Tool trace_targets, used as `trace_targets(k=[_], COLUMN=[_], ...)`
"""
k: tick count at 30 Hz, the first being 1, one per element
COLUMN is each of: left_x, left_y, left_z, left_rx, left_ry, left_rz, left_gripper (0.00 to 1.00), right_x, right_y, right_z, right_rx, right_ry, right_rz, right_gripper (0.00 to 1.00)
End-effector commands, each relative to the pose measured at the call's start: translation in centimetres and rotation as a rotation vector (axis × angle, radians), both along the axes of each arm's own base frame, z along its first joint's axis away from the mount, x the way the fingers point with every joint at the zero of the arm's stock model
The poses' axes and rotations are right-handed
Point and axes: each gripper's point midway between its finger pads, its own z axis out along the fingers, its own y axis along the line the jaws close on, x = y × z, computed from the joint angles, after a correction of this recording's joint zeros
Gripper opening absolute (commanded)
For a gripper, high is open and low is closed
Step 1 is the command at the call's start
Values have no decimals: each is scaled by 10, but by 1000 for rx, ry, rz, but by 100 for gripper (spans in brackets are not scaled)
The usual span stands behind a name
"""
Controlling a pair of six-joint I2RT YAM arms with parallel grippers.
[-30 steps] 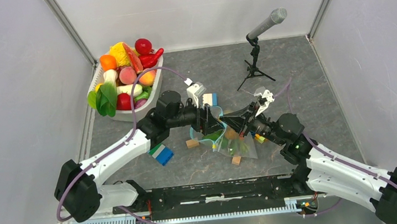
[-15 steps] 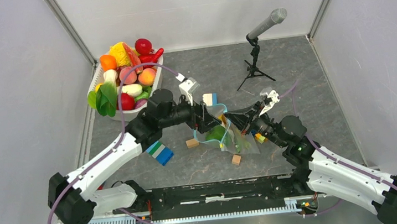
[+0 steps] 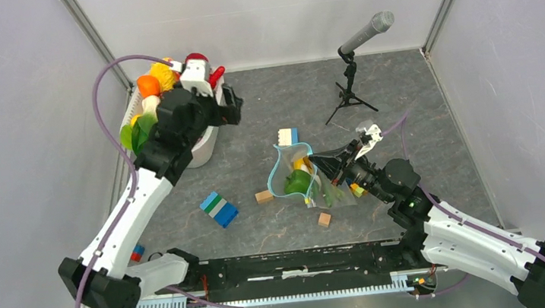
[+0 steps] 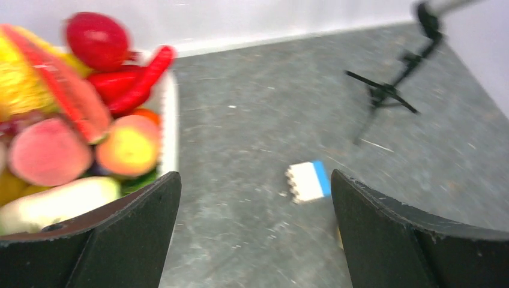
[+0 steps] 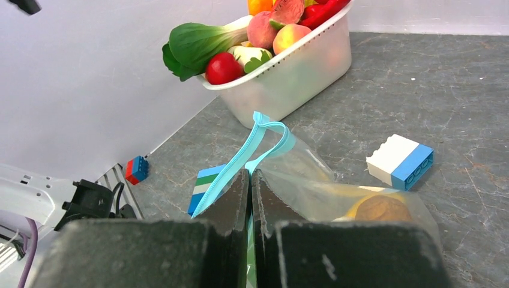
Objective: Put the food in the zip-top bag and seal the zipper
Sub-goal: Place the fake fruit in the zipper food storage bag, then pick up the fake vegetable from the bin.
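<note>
The zip-top bag (image 3: 304,183) lies mid-table with green and yellow food (image 3: 297,182) inside. Its mouth gapes open toward the left, and the light-blue zipper (image 3: 279,170) curves round it. My right gripper (image 3: 323,165) is shut on the bag's zipper edge; in the right wrist view the gripper (image 5: 250,175) pinches the zipper (image 5: 255,141) of the bag (image 5: 324,192). More food (image 3: 172,96) is heaped in the white tub (image 3: 200,150) at the back left. My left gripper (image 3: 230,103) hovers open and empty beside the tub; in the left wrist view it (image 4: 253,180) shows the food (image 4: 72,126) at left.
A white-and-blue block (image 3: 287,136) lies behind the bag and shows in the left wrist view (image 4: 307,181). A blue-green-white block (image 3: 219,209), two tan cubes (image 3: 263,196) (image 3: 324,219) and a small red-blue block (image 3: 136,252) lie around. A microphone on a stand (image 3: 351,77) is at the back right.
My left gripper moved away from the bag and swung up and left to the tub. The bag's mouth now stands open. My right gripper kept its hold.
</note>
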Motion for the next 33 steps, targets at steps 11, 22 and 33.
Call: trace_targets(k=[11,22,33], left_x=[122,224,220], left_y=[80,71,42], left_z=[23,10,-41], left_rx=[-35,135,113], left_ry=[-81,-63,40], left_rz=[277,24,-277], left_gripper=[100,100,89], right_x=[4,9,17], right_y=[-3,-4,-5], right_z=[18,15,7], right_rx=[18,-36,-82], right_ry=[-61,-79,-78], right_rz=[-28,-46,-76], right_gripper=[6,6,6])
